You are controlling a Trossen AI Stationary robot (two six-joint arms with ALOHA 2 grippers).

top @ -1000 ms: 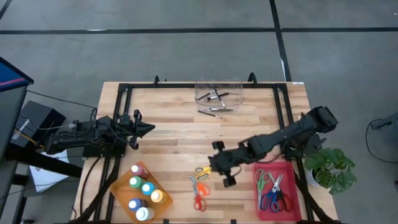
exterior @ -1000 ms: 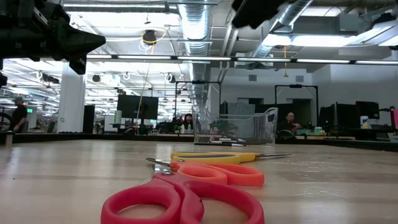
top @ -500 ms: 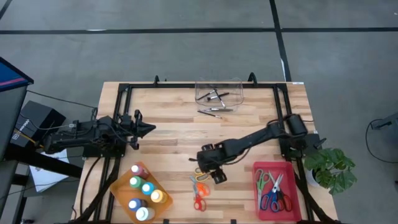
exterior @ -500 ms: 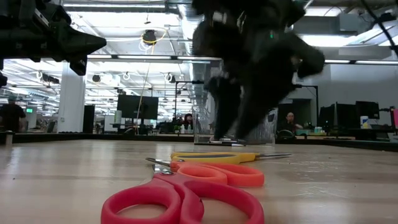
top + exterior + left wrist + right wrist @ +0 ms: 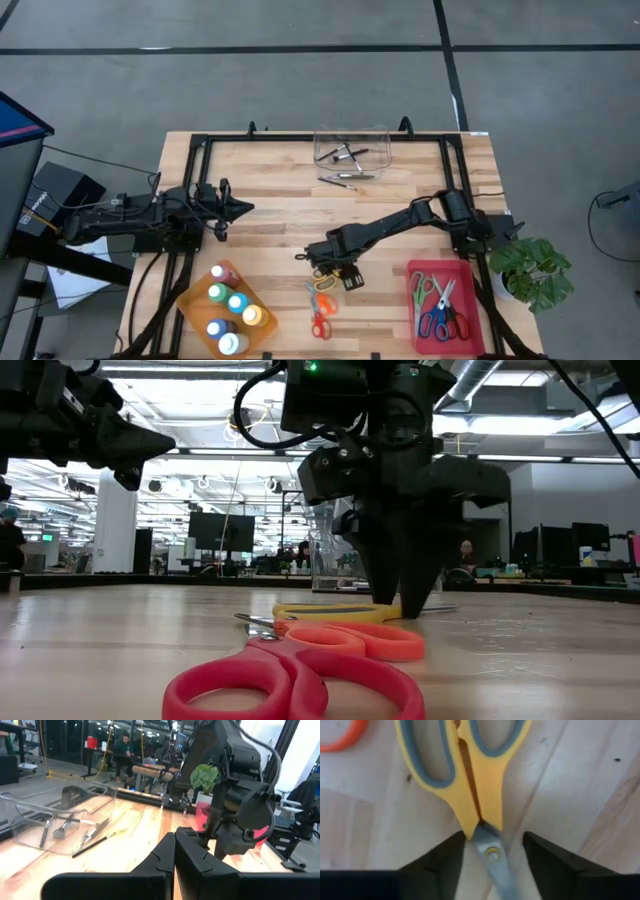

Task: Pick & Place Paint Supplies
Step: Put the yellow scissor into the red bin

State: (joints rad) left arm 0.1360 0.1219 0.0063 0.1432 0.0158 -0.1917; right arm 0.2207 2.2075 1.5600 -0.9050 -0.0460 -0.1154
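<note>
A: What changed?
B: The right gripper (image 5: 490, 851) came down over the yellow scissors (image 5: 465, 775), fingers wide, one each side.
A: How many scissors near it?
B: Three: yellow, orange scissors (image 5: 322, 305), red scissors (image 5: 318, 325).

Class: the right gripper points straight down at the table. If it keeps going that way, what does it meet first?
The yellow scissors: the right gripper has its open fingers either side of the pivot, just above the table.
</note>
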